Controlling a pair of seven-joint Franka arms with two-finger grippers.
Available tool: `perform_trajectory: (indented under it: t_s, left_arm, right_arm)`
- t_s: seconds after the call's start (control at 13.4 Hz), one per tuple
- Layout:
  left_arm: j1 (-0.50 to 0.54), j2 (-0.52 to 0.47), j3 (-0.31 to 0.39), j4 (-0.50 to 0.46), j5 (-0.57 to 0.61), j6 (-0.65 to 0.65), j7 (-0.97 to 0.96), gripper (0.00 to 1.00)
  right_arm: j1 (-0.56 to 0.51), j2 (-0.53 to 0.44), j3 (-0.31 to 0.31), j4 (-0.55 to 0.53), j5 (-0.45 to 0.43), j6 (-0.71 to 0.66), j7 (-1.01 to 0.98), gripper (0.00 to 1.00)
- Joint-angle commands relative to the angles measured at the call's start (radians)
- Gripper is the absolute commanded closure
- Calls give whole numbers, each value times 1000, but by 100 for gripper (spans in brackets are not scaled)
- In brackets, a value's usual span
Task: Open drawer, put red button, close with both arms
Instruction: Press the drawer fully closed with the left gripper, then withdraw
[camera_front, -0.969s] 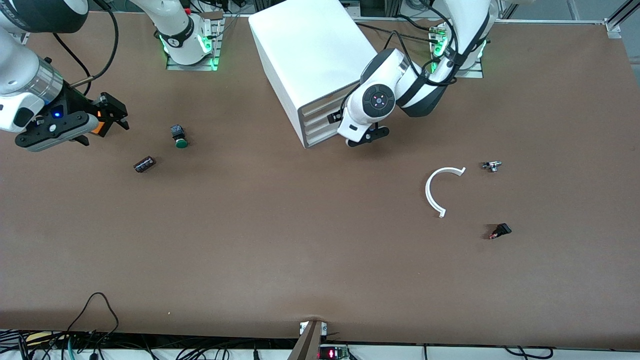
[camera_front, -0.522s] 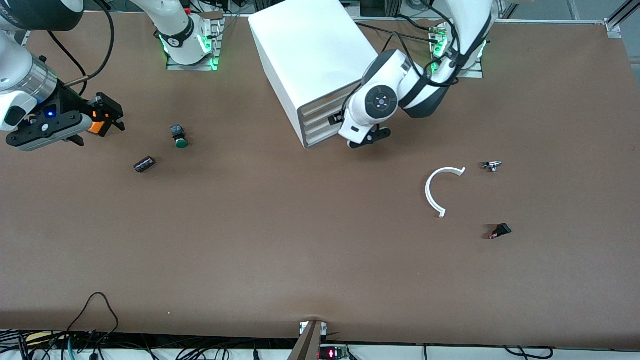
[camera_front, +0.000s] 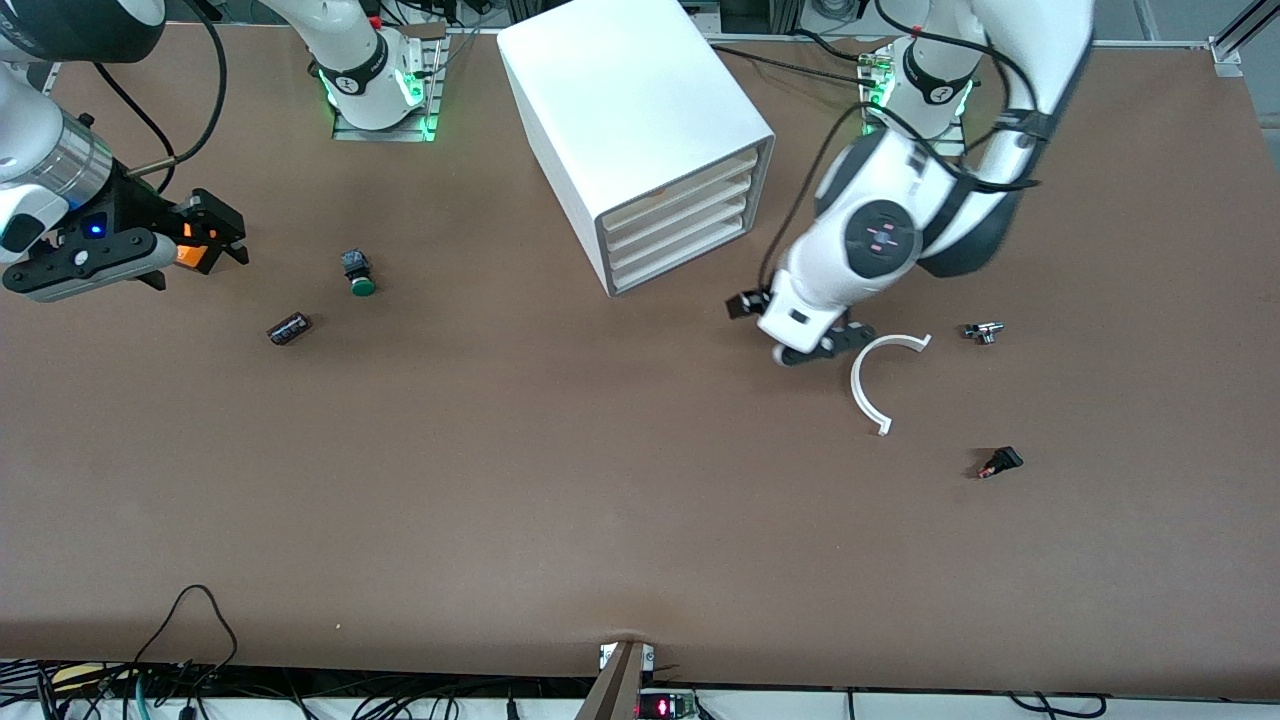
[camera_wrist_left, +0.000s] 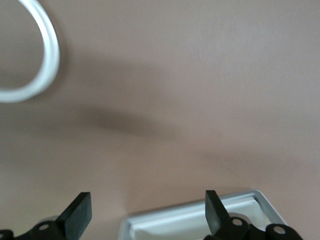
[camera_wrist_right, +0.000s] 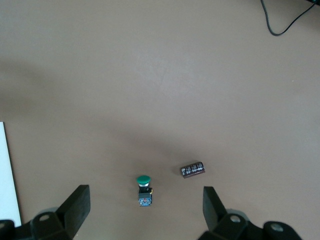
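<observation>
On the table, cabinet (camera_front: 634, 130): white box near my bases, all four cream drawer fronts flush; the top drawer (camera_front: 680, 184) is closed.
My left gripper (camera_front: 790, 325): up over bare tabletop between the cabinet and the white curved strip (camera_front: 868, 385), fingers (camera_wrist_left: 80, 216) spread wide, nothing between them.
My right gripper (camera_front: 205, 240): waiting over the table's right-arm end, fingers (camera_wrist_right: 77, 205) spread and empty; an orange part shows at its tips in the front view.
Red button (camera_front: 999, 462): lying on its side toward the left arm's end, nearer the front camera than the curved strip and the small metal clip (camera_front: 984, 331).
Green button (camera_front: 357, 272): beside a dark cylinder (camera_front: 289, 327), near my right gripper.
</observation>
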Motion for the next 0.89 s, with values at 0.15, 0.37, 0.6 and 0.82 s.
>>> perform_trajectory:
  t_s: [0.15,0.37,0.6,0.82]
  left_arm:
    - [69,-100,137,1,19,-99,382,0]
    - [166,-171,154,-13,21,-163,528,0]
    - [198,-262,192,-41,28,-202,577,0]
    - [210,-345,225,-41,79,-266,639,0]
  right_arm:
    - [-8,28,11,39,-9,-24,25,0]
    - [-7,26,12,40,-8,-21,24,0]
    - [-7,26,12,40,-8,-21,24,0]
    - [-8,28,11,40,-6,-22,25,0]
